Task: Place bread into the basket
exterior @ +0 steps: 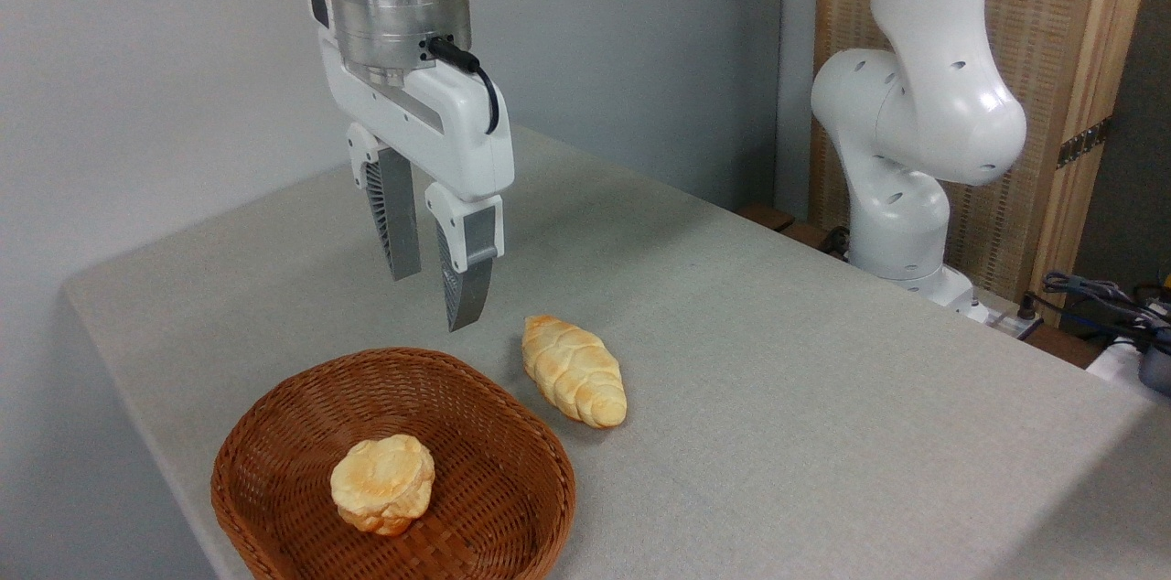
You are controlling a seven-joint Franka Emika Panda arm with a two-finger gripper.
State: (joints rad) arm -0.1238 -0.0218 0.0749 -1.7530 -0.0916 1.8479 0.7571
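Bread (574,370), a braided golden loaf with tapered ends, is lying on the grey table (778,360) just beside the right rim of the wicker basket (274,434), outside it and not being touched by anything. A round bun (382,482) is sitting inside the basket. The robot's hand (434,298) is hanging above the table behind the basket and a little to the left of the loaf, pointing down. Its two fingers (466,273) are being held fully apart, with nothing between them.

The loaf is judged to be light and probably soft or spongy, so a firm squeeze is likely to dent it. The crust looks matt rather than slippery. The thick middle is being taken as the best place for a grip, with the fingers set across the width, since the tapered ends could slide out. The fingers are already spread wide enough.
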